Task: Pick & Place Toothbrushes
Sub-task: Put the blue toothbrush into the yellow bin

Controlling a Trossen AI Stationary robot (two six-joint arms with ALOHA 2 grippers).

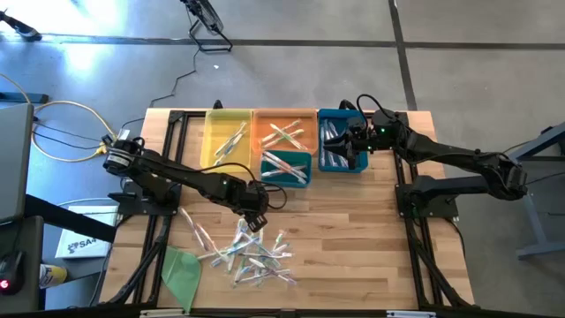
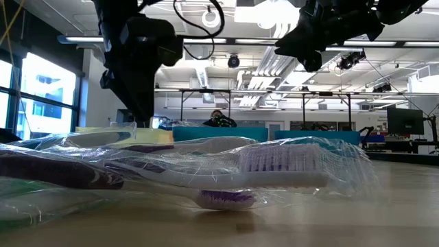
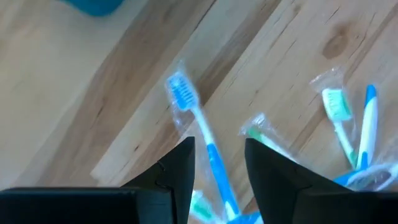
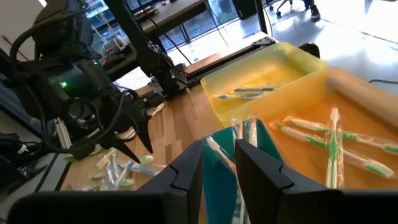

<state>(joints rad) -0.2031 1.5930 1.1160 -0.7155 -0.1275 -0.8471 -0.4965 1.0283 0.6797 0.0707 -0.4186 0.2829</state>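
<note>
Several clear-wrapped toothbrushes [image 1: 252, 252] lie in a loose pile on the wooden table near its near edge; up close, one has purple bristles [image 2: 281, 161]. My left gripper [image 1: 256, 221] hovers over the pile's far side, open. Its fingers stand on either side of a blue toothbrush [image 3: 199, 121] lying flat on the wood, gripper [image 3: 217, 162]. My right gripper [image 1: 353, 141] hangs over the blue bin [image 1: 338, 146], open by a narrow gap [image 4: 219, 158]. A whitish toothbrush [image 4: 216, 150] shows in that gap; I cannot tell whether the fingers touch it.
A yellow bin [image 1: 228, 137], an orange bin [image 1: 284, 132] and a teal bin [image 1: 287, 168] stand left of the blue one along the far side, each holding toothbrushes. A flat green sheet [image 1: 183, 269] lies at the near left corner. Bare wood lies right of the pile.
</note>
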